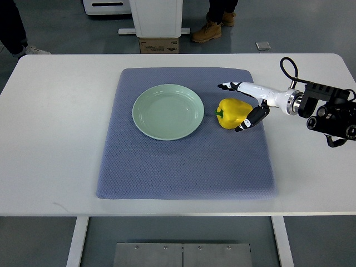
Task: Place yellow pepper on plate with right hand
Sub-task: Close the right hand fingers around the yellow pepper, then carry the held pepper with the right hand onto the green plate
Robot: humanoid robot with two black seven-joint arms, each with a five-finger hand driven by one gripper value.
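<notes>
A yellow pepper (pixel 232 113) lies on its side on the blue mat (pixel 186 161), just right of the pale green plate (pixel 168 111), with its green stem toward the plate. The plate holds nothing. My right hand (pixel 243 105) reaches in from the right edge with fingers spread around the pepper's right side: white fingers (pixel 233 86) extend behind it and the dark thumb (pixel 251 118) sits at its front right. The hand is open and I cannot tell whether it touches the pepper. The left arm does not show.
The mat lies on a white table (pixel 50 144). Beyond the far edge stand a white pedestal base (pixel 156 19), a cardboard box (pixel 158 45) and people's shoes (pixel 207 33) on the floor.
</notes>
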